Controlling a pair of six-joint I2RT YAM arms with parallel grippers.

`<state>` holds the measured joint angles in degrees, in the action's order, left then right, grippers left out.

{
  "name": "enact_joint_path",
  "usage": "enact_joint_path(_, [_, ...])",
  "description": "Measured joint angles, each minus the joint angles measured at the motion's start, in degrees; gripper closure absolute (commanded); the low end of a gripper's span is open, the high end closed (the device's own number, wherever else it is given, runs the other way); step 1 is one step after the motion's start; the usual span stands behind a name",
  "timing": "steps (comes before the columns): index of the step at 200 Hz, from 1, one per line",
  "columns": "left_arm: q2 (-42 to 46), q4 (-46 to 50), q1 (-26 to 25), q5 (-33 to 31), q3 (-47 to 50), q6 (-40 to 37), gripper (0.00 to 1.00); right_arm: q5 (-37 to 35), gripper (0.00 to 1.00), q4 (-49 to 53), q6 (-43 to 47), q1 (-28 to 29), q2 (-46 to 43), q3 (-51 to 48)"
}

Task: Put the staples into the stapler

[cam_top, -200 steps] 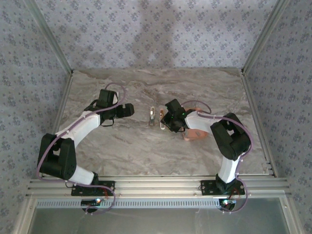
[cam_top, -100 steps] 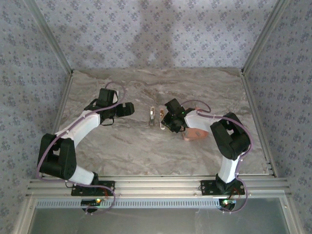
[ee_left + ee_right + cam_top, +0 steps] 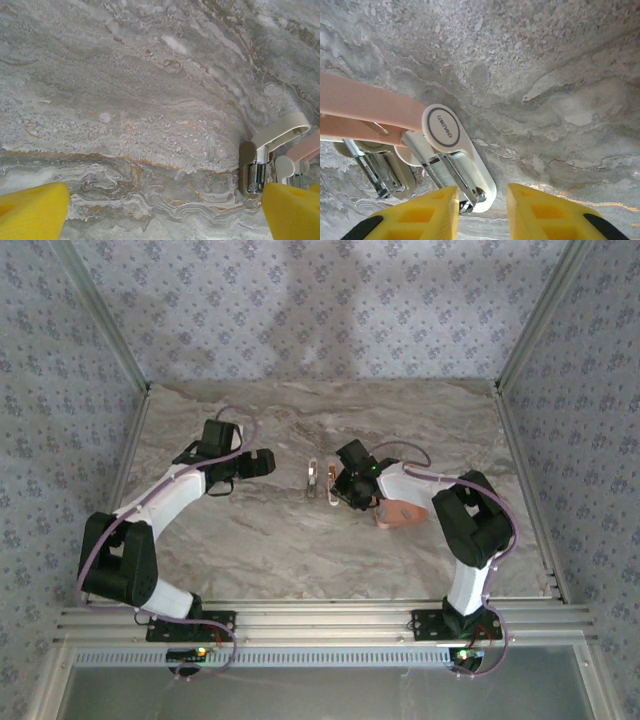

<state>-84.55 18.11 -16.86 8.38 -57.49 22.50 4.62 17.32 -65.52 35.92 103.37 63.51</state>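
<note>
Barely inside the right tool (image 3: pixel 482 192) lies one end of the stapler (image 3: pixel 442 131).

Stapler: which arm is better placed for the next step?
Probably right. The right gripper has jaws either side of the stapler at its white end; the left gripper hangs open, apart.

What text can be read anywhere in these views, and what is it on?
On the round disc at one end of the stapler, right wrist view: one short word printed inside a grey ring, seen upside down and too blurred to quote reliably.
Elsewhere, in all three views: no words, numbers or signs can be made out.
</note>
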Motion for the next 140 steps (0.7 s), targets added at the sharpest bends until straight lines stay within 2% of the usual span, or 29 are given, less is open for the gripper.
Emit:
enact_joint_path(61, [0.0, 2.3, 0.0, 1.1, -7.0, 0.0, 0.02, -2.3, 0.63, 0.1, 2.7, -0.3, -7.1, 0.1])
enact_joint_path(99, [0.0, 4.0, 0.0, 3.1, -8.0, 0.0, 0.03, -1.6, 0.62, -1.1, 6.1, -2.6, -10.3, 0.1])
enact_joint_path(140, [-1.2, 5.9, -1.2, 4.8, -14.1, -0.1, 0.05, -1.8, 0.62, -2.3, 5.0, -2.7, -13.9, -2.2])
